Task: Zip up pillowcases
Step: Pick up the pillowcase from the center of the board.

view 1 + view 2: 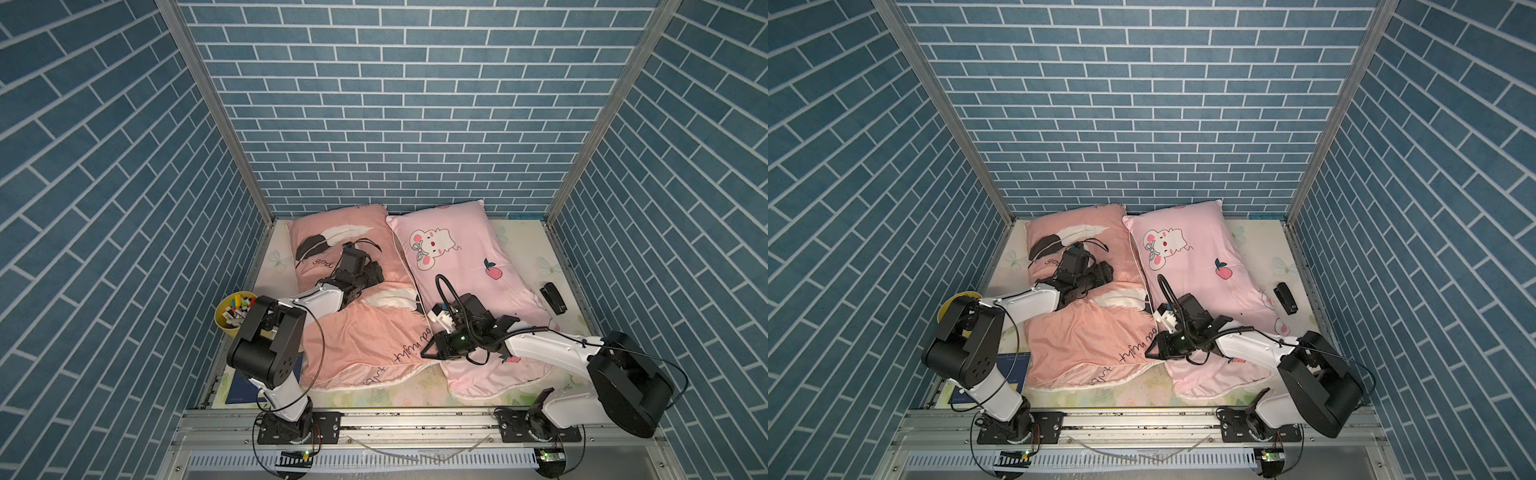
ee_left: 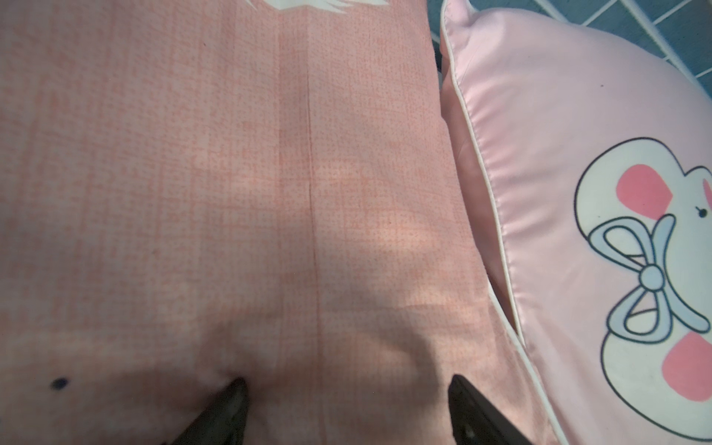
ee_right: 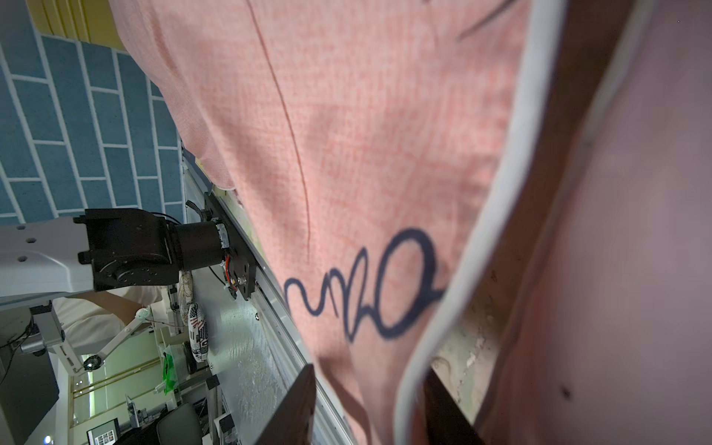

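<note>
The salmon pillowcase [image 1: 357, 332] [image 1: 1084, 332] with feathers and "good night" script lies on the left in both top views. The pale pink mouse pillowcase [image 1: 457, 257] [image 1: 1192, 262] lies beside it on the right. My left gripper [image 1: 353, 253] [image 2: 346, 385] stands open, its tips pressing into the salmon fabric [image 2: 192, 192] near the middle. My right gripper [image 1: 428, 353] [image 3: 371, 404] is at the salmon pillowcase's near right edge. Its jaws straddle the white-piped edge [image 3: 477, 246] and stand partly apart. No zipper pull shows.
A yellow cup [image 1: 232, 311] of small items stands at the left, behind the left arm. A black stapler [image 1: 552, 297] lies on the floral sheet [image 1: 519, 237] at the right. A dark blue book [image 1: 245, 386] sits near the left arm's base. Brick walls enclose three sides.
</note>
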Robot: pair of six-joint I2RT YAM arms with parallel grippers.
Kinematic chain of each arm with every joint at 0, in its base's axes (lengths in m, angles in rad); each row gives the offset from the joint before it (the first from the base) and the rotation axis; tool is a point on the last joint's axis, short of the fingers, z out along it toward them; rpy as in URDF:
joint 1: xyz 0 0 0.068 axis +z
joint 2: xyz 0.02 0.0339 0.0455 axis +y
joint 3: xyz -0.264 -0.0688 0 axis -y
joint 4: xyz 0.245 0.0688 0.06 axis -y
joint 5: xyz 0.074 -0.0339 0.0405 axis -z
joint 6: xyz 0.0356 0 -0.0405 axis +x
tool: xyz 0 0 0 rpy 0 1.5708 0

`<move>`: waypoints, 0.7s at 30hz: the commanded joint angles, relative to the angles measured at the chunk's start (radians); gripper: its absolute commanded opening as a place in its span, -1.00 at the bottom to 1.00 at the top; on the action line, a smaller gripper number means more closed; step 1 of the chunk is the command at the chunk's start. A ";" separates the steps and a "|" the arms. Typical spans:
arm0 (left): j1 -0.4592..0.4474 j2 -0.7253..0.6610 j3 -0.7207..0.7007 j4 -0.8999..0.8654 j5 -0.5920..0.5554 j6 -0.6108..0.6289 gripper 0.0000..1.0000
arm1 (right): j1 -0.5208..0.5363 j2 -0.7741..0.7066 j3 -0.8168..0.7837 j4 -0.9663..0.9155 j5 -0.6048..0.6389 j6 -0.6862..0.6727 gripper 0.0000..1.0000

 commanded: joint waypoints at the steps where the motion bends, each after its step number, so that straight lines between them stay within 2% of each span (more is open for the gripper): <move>1: 0.014 0.035 0.002 -0.003 0.005 -0.003 0.64 | 0.006 -0.051 -0.055 -0.038 0.008 0.099 -0.21; 9: 0.014 0.048 0.006 0.011 0.011 -0.010 0.64 | 0.007 -0.074 -0.088 -0.009 -0.010 0.140 -0.52; 14: 0.014 0.023 0.009 -0.014 0.001 0.001 0.65 | 0.005 -0.083 -0.088 0.003 -0.018 0.148 -0.89; 21: 0.010 -0.099 0.030 -0.156 -0.031 0.096 0.77 | 0.003 -0.100 -0.072 -0.026 -0.018 0.130 -1.00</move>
